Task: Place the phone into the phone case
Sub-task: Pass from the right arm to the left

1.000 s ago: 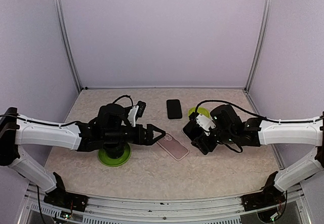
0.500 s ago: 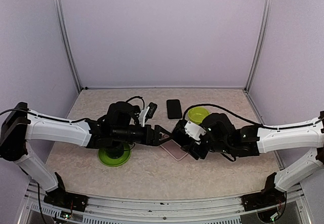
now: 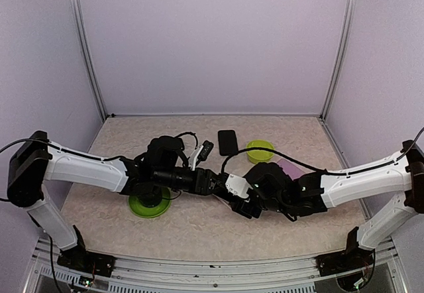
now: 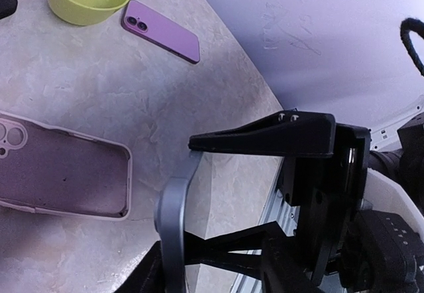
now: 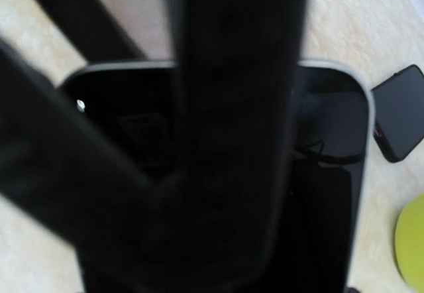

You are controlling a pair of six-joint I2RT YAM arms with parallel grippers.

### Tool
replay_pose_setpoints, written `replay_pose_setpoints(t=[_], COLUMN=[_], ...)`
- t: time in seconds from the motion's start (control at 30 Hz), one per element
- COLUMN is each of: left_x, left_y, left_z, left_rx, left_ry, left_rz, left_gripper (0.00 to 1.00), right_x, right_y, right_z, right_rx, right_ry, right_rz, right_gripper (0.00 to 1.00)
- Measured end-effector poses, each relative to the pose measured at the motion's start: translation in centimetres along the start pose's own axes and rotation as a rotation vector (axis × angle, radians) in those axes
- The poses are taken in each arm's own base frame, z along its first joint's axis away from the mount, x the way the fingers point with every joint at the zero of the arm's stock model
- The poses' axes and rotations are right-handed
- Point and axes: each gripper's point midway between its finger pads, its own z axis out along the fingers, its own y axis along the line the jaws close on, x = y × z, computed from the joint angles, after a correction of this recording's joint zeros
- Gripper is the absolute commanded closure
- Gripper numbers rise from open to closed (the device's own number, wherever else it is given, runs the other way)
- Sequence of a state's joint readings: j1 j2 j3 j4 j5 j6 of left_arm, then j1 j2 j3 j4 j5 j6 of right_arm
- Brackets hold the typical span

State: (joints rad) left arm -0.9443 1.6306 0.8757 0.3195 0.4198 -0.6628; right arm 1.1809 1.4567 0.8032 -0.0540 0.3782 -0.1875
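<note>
**Two arms meet at mid-table over a phone, the case lying open below**

The left arm (image 3: pixel 86 170) stretches low across the table (image 3: pixel 199 230) from the left side. Its forearm passes over a flat green disc (image 3: pixel 149 207), and its wrist points to the right. The right arm (image 3: pixel 358 180) reaches in from the other side, its forearm also low and its wrist turned left. The left gripper (image 3: pixel 215 181) and the right gripper (image 3: pixel 240 199) end up nose to nose in the middle of the table.

The phone (image 5: pixel 331 193), with a black screen and a silver rim, is up off the table between them. It fills the right wrist view, close to that camera, with blurred dark fingers across its screen. The right gripper appears to be clamped on it. In the left wrist view the silver edge stands upright right at the left fingertips, running from the upper finger (image 4: pixel 265 132) down past the lower one. The pictures do not show whether those fingers are pressing on the phone or only standing around it.

The case (image 4: pixel 63 174) lies flat on the table with its open side up, just beyond the phone's edge. Its pinkish lining shows and its camera cut-out is at the far end, so the phone is not in it yet.

A yellow-green bowl (image 4: pixel 86 14) stands upright farther off, with its inner wall in view. A purple phone (image 4: pixel 161 31) lies back-up just beside the bowl, well apart from the case. A flat black rectangle (image 3: pixel 228 142) lies near the back of the table, to the left of the bowl.
</note>
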Motion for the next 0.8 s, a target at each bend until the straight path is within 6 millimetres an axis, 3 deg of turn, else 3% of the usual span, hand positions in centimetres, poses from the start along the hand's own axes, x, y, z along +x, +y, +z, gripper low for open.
replay_pose_setpoints(t=[0.2,0.43,0.73,0.8], left_x=[0.31,0.44,0.45,0.84], left_y=[0.31,0.57,0.55,0.69], left_z=[0.28,0.39,0.37,0.3], left_rx=[0.001,-0.002,0.004,0.006], left_ry=[0.011,0.016,0.011,0.015], left_rz=[-0.014,0.01,0.013,0.004], left_gripper=[0.84,1.0,1.0,1.0], right_x=[-0.24,-0.24,-0.37,-0.94], right_y=[0.05,0.15,0.11,-0.01], right_z=[-0.14,-0.25,-0.34,-0.59], right_rx=[0.015,0.024,0.035,0.037], right_ry=[-0.004,-0.002,-0.005,-0.027], right_rz=[-0.019,-0.037,-0.038,-0.024], right_gripper=[0.43,0.4,0.03,0.0])
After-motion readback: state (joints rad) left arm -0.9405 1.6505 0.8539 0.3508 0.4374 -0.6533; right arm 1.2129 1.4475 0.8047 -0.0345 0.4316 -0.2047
